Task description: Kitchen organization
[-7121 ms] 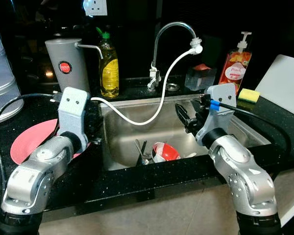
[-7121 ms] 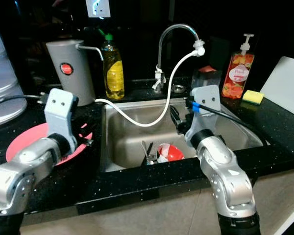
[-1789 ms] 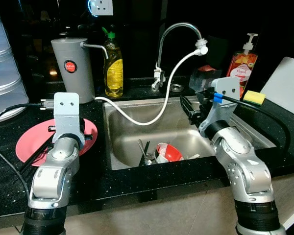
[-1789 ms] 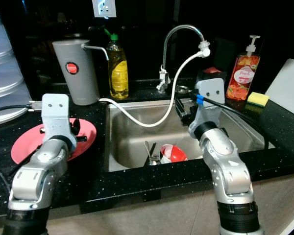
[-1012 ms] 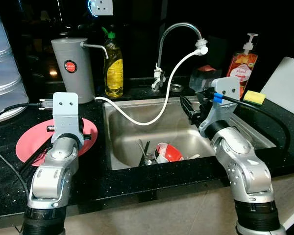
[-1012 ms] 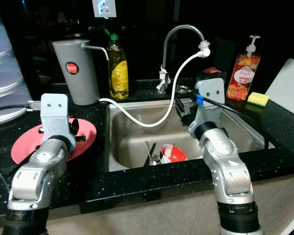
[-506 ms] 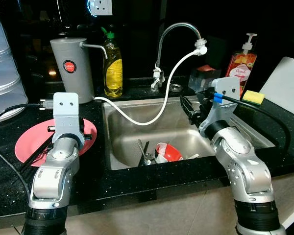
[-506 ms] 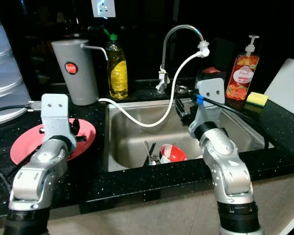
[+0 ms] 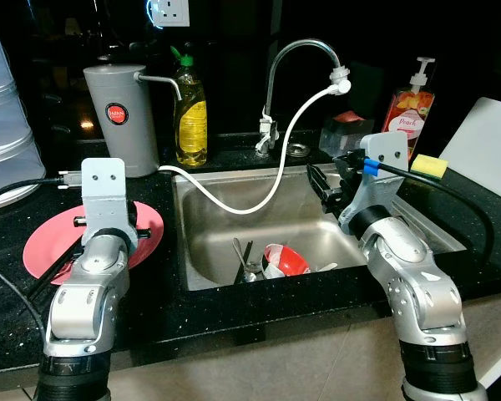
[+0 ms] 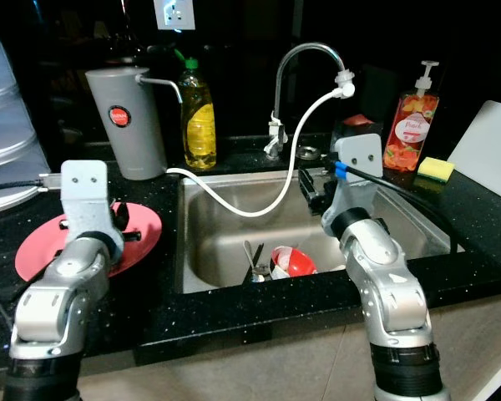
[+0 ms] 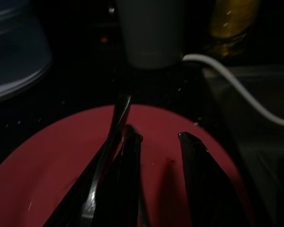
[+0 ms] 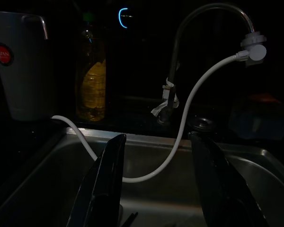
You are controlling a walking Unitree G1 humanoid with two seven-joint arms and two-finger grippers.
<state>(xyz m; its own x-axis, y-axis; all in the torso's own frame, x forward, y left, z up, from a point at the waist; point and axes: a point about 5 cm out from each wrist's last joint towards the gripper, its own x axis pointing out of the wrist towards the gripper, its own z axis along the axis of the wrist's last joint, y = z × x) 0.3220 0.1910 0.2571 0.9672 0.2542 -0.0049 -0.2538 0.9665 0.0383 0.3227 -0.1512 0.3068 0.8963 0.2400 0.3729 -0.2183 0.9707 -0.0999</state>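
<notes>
A pink plate (image 9: 42, 251) lies on the black counter left of the sink (image 9: 200, 242). My left gripper (image 11: 158, 138) hovers low over it, open, nothing between its fingers. A slim dark utensil (image 11: 114, 127) lies on the plate beside one finger. Down in the sink sit a red-and-white bowl (image 9: 282, 259) and some cutlery (image 9: 244, 257). My right gripper (image 9: 321, 188) hangs open and empty above the sink's right side, pointing toward the faucet (image 12: 180, 42).
A white hose (image 9: 259, 196) drapes from the faucet (image 9: 296, 50) across the sink to the left counter. A grey jug (image 9: 121, 109), yellow soap bottle (image 9: 190, 113), orange pump bottle (image 9: 409, 109), yellow sponge (image 9: 428, 165) and white board (image 9: 484, 142) line the back and right.
My left arm has edged slightly to the left over the plate. The right arm has held still above the sink.
</notes>
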